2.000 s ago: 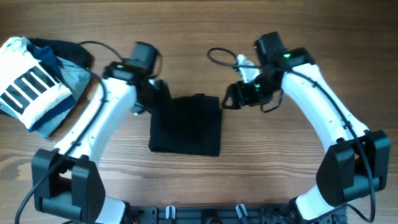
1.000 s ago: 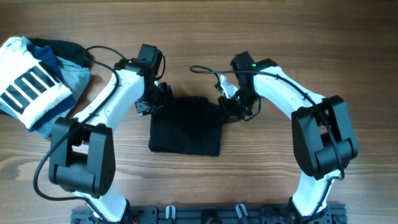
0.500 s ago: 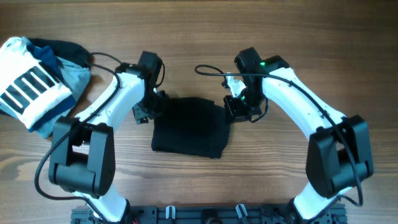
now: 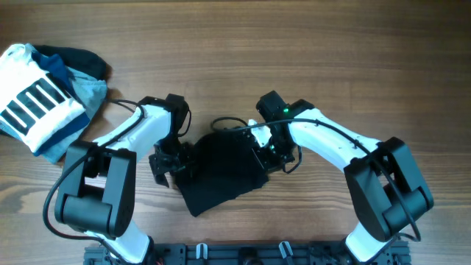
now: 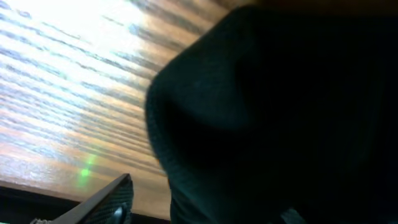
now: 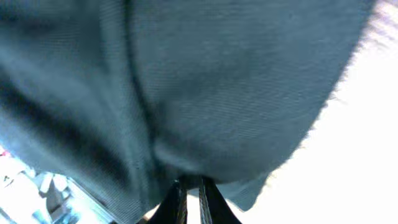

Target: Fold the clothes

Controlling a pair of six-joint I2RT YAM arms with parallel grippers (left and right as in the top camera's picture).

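Note:
The black shirt (image 4: pixel 221 173) lies as a folded bundle in the middle of the table, turned askew with one corner toward the front edge. My left gripper (image 4: pixel 171 158) is at its left edge. In the left wrist view the dark fabric (image 5: pixel 280 112) bulges between the spread jaws of the left gripper (image 5: pixel 208 199), and bare wood shows beside the left finger (image 5: pixel 109 199). My right gripper (image 4: pixel 266 151) is at the shirt's right edge. In the right wrist view the right gripper (image 6: pixel 189 182) has its narrow tips pressed together into a fold of the cloth (image 6: pixel 217 81).
A heap of other garments sits at the far left: a white one with black stripes (image 4: pixel 33 107) over light-blue (image 4: pixel 85 92) and navy pieces. A thin cable (image 4: pixel 228 124) loops above the shirt. A black rail (image 4: pixel 243 254) runs along the front edge.
Both grippers have come toward the front and closer together. The shirt has slid with them and turned from square to skewed. The right jaws have closed.

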